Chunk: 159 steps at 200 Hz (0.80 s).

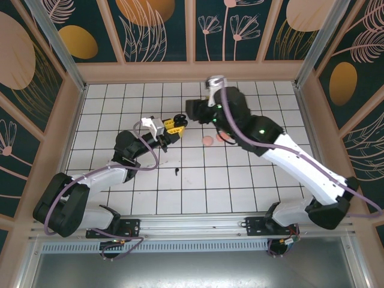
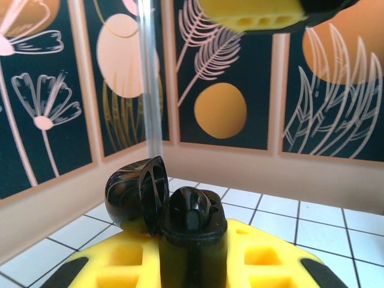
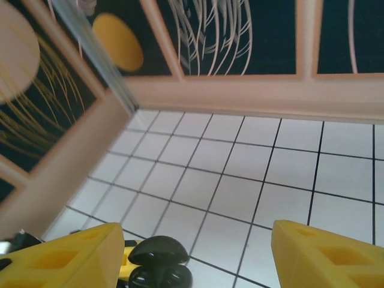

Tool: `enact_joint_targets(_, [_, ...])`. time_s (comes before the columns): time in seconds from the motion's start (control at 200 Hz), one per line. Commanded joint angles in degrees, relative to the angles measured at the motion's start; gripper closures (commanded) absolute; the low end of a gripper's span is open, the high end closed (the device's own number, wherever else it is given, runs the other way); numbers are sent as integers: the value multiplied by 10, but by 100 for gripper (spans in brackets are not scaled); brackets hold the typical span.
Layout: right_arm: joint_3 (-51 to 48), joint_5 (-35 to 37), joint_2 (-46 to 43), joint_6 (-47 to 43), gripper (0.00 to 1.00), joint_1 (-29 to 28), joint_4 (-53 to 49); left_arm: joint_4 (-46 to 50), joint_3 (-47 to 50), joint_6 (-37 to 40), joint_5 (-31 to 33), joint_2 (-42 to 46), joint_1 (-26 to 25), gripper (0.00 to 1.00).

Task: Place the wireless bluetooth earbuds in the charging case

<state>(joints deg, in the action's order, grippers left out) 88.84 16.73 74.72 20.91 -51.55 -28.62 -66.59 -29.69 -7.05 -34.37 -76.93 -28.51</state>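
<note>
My left jaws are clamping the open black case (image 2: 192,228), my right jaws are hanging wide apart just beside it, and one black earbud (image 1: 177,172) is lying on the bench (image 1: 120,96) nearer the bases, apart from both

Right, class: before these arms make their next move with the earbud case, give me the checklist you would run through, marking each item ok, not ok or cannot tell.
1. Black charging case clamped between the left fingers: ok.
2. Case lid swung open: ok.
3. Right fingers apart and holding nothing: ok.
4. An earbud seated inside the case: cannot tell; everything in there is black.
5. All earbuds off the table: not ok; a small black earbud lies on the tiles.
6. Whether the pink pieces beside the right arm are earbuds: cannot tell.
</note>
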Motion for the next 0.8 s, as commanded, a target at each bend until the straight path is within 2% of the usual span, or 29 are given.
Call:
enact_joint_targets(0.0, [-34, -18, -43, 108, 34, 20, -34, -73, 17, -13, 73, 9, -2, 100])
enact_joint_targets(0.185, [-131, -42, -45, 213, 35, 27, -54, -87, 24, -16, 145, 17, -2, 100])
enact_joint_targets(0.42, [-227, -101, 33, 339, 40, -4, -34, -81, 42, -11, 235, 47, -1, 100])
enact_joint_targets(0.616, [-212, -113, 147, 391, 44, -54, -39, -89, 70, -5, 301, 78, 4, 100])
enact_joint_targets(0.791, [-172, -135, 246, 392, 51, -81, -34, -91, 86, -23, 338, 96, 21, 100])
